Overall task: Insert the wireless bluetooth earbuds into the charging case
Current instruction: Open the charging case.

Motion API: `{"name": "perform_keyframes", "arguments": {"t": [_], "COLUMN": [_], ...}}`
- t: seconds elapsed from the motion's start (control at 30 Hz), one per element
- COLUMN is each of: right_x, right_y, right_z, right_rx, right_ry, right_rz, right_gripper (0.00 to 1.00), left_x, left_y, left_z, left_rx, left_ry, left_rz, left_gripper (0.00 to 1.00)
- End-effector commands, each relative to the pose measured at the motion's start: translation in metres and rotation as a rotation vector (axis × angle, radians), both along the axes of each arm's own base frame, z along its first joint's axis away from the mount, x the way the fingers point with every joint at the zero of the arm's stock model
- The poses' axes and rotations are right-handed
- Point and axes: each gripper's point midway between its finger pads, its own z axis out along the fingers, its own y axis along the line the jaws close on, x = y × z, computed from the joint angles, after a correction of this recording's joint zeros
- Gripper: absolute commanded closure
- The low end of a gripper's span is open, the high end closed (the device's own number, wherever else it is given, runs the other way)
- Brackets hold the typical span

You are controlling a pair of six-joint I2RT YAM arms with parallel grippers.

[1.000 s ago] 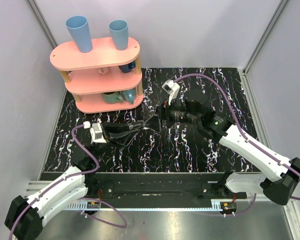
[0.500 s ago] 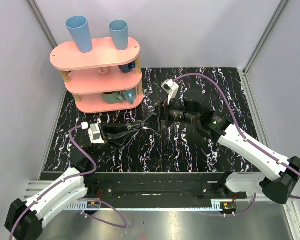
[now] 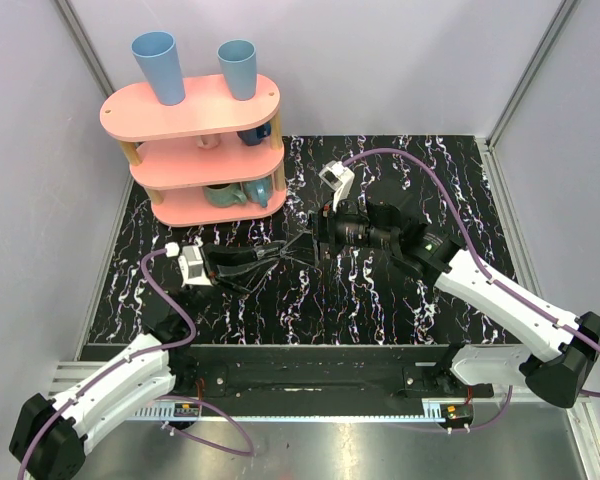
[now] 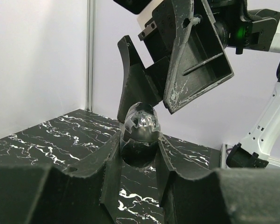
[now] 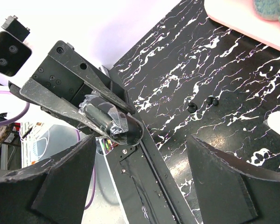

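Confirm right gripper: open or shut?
Open: the right gripper has its fingers wide apart, near the case held by the left gripper.

Count by kind, top view unless noted.

- Arms: 2, the left arm (image 3: 110,385) and the right arm (image 3: 505,300).
- Pincers: 2, the left pincer (image 4: 140,149) and the right pincer (image 5: 142,140).
- White camera blocks (image 3: 193,265) at the wrists: 2.
- Charging case (image 4: 141,127): 1, a dark glossy oval.
- Earbuds (image 5: 192,107): 2, small dark rounded pieces (right wrist view).
- Surface (image 3: 280,310): 1, black marbled.
- Shelf (image 3: 120,118): 1, pink, with 3 tiers.
- Tumblers (image 3: 158,65): 2, light blue, on the top tier.
- Mugs (image 3: 223,194): 4 made out, 2 on the middle tier and 2 on the bottom tier. All are partly hidden by the tiers above.
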Motion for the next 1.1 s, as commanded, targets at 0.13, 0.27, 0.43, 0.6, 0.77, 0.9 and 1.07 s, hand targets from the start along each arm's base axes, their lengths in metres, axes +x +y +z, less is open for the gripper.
{"name": "perform_keyframes", "arguments": {"t": [0.13,0.27,0.43,0.6,0.77,0.9,1.07], "right_x": [0.002,0.001,0.004,0.011,0.014,0.019,0.022], "right_y": [0.005,0.006,0.006,0.005,0.006,0.009,0.013], "right_z": [0.015,0.011,0.01,0.01,0.015,0.019,0.025], "right_rx": [0.05,0.043,0.04,0.039,0.054,0.066,0.08], "right_ry": [-0.026,-0.019,-0.02,-0.021,-0.022,-0.012,-0.01], "right_rz": [-0.008,-0.001,-0.017,-0.058,-0.071,-0.086,-0.09], "right_gripper": [0.15,0.15,0.15,0.15,0.14,0.14,0.14], "left_x": [-0.007,-0.006,-0.008,-0.015,-0.034,-0.045,-0.053], "left_y": [0.006,0.007,0.006,0.003,-0.002,-0.001,0.0], "left_z": [0.031,0.035,0.039,0.043,0.048,0.05,0.046], "left_rx": [-0.085,-0.099,-0.095,-0.087,-0.062,-0.044,-0.007], "left_ry": [-0.067,-0.068,-0.079,-0.09,-0.136,-0.168,-0.179], "left_rz": [-0.007,0.002,-0.01,-0.048,-0.133,-0.165,-0.179], "left_gripper": [1.0,1.0,1.0,1.0,1.0,1.0,1.0]}}
